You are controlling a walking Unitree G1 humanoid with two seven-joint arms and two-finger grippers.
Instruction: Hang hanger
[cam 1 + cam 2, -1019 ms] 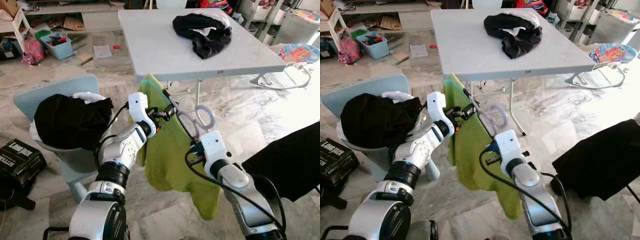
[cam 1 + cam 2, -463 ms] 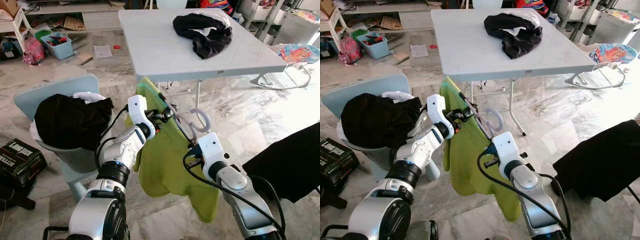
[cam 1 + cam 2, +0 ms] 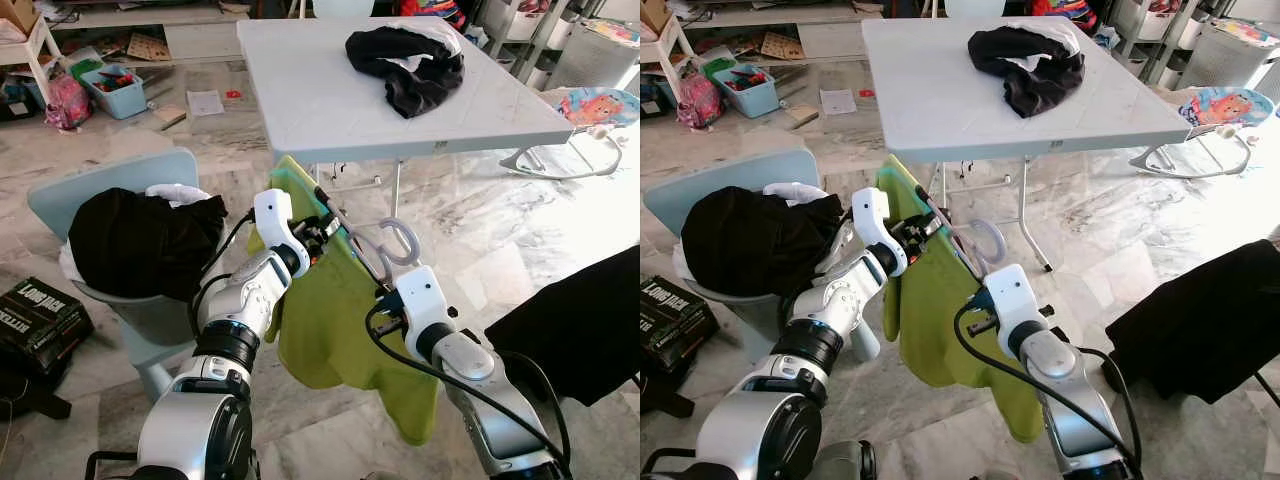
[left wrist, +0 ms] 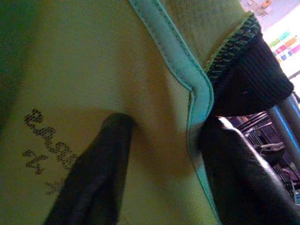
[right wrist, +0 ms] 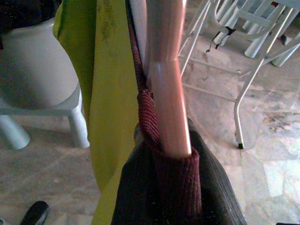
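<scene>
A lime-green shirt (image 3: 330, 320) hangs on a pale translucent hanger (image 3: 398, 241), held in the air in front of the white table (image 3: 320, 110). My left gripper (image 3: 318, 232) is open at the shirt's shoulder; in the left wrist view its fingers (image 4: 93, 178) stand apart with the green fabric (image 4: 93, 70) and teal trim between them. At the other shoulder my right gripper (image 3: 385, 290) is shut on the hanger. The right wrist view has the pinkish hanger bar (image 5: 166, 70) running through the dark red ribbed collar (image 5: 173, 187). The hook points up and is free.
A black garment (image 3: 410, 65) lies on the table. At the left a pale blue chair (image 3: 110, 185) carries black clothes (image 3: 140, 240). Dark cloth (image 3: 580, 320) sits at the right, a black box (image 3: 35, 310) on the floor at the left. The floor is marble.
My right gripper has carried the hanger and shirt slightly to the left. Its hold is unchanged.
</scene>
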